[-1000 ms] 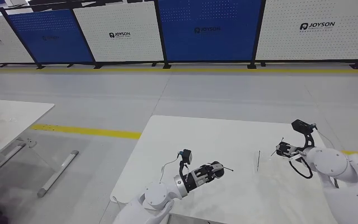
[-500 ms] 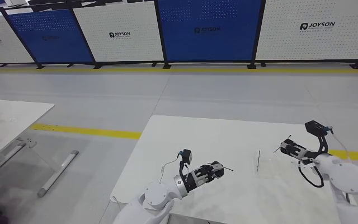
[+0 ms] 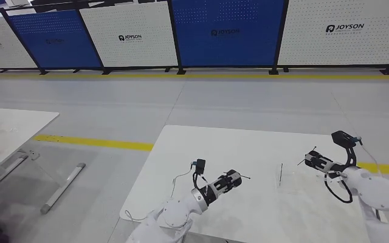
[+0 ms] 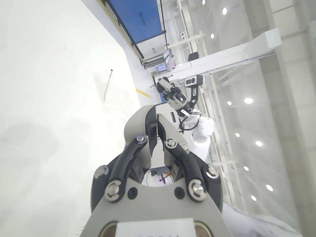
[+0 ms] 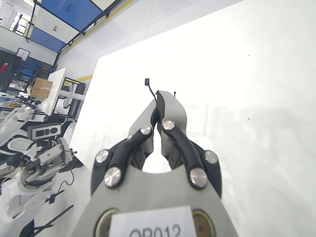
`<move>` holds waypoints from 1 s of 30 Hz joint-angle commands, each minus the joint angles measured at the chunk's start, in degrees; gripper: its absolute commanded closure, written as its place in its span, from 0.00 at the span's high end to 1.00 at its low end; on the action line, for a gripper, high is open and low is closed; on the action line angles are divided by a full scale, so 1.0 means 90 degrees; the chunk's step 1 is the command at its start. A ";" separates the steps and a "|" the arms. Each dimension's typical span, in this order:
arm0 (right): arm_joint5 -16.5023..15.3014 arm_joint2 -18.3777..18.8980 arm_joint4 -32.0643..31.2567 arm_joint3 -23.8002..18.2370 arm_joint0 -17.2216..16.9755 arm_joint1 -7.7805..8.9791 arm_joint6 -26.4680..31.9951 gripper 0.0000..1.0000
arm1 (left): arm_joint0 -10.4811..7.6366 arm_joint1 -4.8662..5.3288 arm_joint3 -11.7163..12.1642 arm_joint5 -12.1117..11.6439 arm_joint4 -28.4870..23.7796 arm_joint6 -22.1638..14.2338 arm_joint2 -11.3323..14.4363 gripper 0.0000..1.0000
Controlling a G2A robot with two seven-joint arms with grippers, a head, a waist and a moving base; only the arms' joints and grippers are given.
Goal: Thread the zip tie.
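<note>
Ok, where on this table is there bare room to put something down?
Bare: the table's far half, beyond both arms, and its near edge between them. Tightest: between the loose tie and the right gripper, shut on the right tie. The left gripper, shut on the left tie, has room around it.

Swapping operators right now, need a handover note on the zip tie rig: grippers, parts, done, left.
Left gripper: shut on a thin black strip, probably a tie.
Right gripper: shut on a zip tie, head sticking out past the fingertips.
Spare tie: flat on the table between the arms.
Done: each gripper holds its piece.
To do: nothing threaded; grippers far apart, bring them together and feed tail through head.
</note>
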 commanded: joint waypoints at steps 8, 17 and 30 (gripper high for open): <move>-0.0008 0.0006 0.0049 0.0008 -0.0026 -0.0005 -0.0087 0.00 | -0.0031 -0.0017 0.0036 0.0118 0.0217 0.0197 0.0094 0.00; -0.0411 0.0338 0.1309 -0.0619 -0.0588 -0.0035 -0.0714 0.00 | -0.0031 -0.0017 0.0036 0.0118 0.0217 0.0197 0.0094 0.00; -0.0658 0.0313 0.2233 -0.0598 -0.0588 -0.0022 0.0045 0.00 | -0.0031 -0.0017 0.0036 0.0118 0.0217 0.0197 0.0094 0.00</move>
